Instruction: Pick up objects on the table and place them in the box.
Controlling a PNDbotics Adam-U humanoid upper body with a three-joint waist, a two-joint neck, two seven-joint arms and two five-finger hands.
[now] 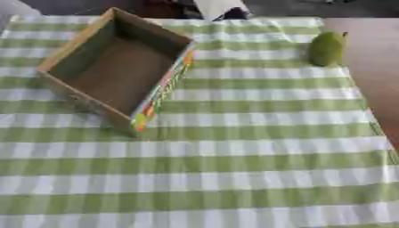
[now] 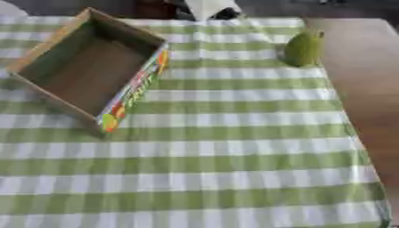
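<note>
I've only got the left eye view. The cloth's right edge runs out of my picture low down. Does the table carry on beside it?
Observer: Yes. The right eye view shows the checked cloth edge down to the bottom, with bare wooden table alongside.
Operator: How much wood is beside the fruit?
Observer: A wider band than you see. The green fruit sits on the cloth, at its right edge.

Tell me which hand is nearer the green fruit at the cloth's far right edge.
Neither can be ranked: no robot hand shows in either eye view. The green fruit lies alone at the far right of the checked cloth, apart from the open box.
</note>
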